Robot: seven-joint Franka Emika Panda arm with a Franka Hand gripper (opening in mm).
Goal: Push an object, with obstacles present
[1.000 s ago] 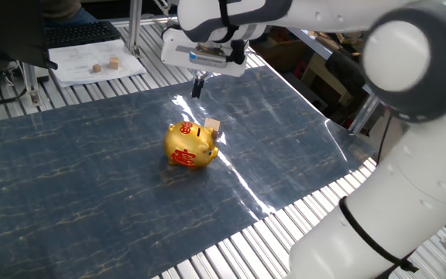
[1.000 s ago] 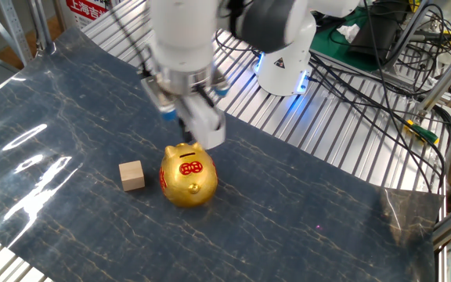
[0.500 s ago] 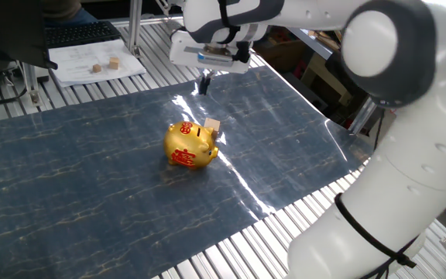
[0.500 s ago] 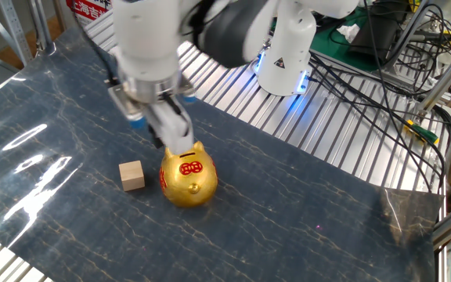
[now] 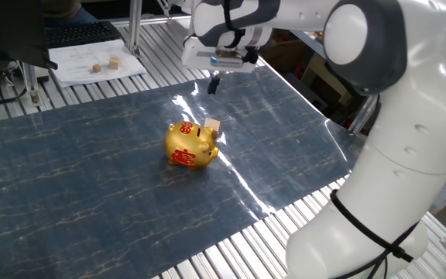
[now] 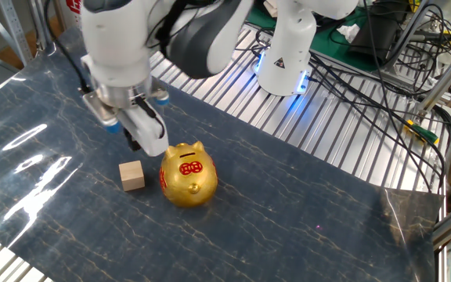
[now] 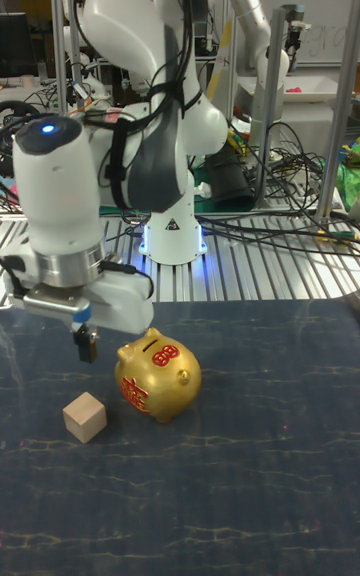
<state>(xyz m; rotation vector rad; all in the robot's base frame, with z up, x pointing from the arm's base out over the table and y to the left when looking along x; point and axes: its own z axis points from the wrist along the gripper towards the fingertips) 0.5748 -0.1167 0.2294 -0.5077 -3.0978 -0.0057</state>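
The object, a small tan wooden cube point(image 6: 132, 175), rests on the dark blue mat right beside the obstacle, a shiny gold piggy bank point(image 6: 187, 175) with red markings. In one fixed view the cube point(image 5: 212, 125) peeks out from behind the piggy bank point(image 5: 190, 144). My gripper point(image 6: 134, 143) hangs well above the mat, behind the cube and apart from it, fingers shut on nothing. In the tall view the gripper point(image 7: 88, 346) is above and behind the cube point(image 7: 85, 417), left of the piggy bank point(image 7: 157, 374).
The blue mat point(image 5: 91, 194) covers a slatted metal table. White paper point(image 5: 99, 63) with two small cubes and a keyboard point(image 5: 80, 32) lie at one far corner. The robot base point(image 6: 284, 55) and cables point(image 6: 382, 86) stand beyond the mat's edge.
My gripper has swung sideways from behind the piggy bank to behind the cube. Cube and piggy bank have stayed in place.
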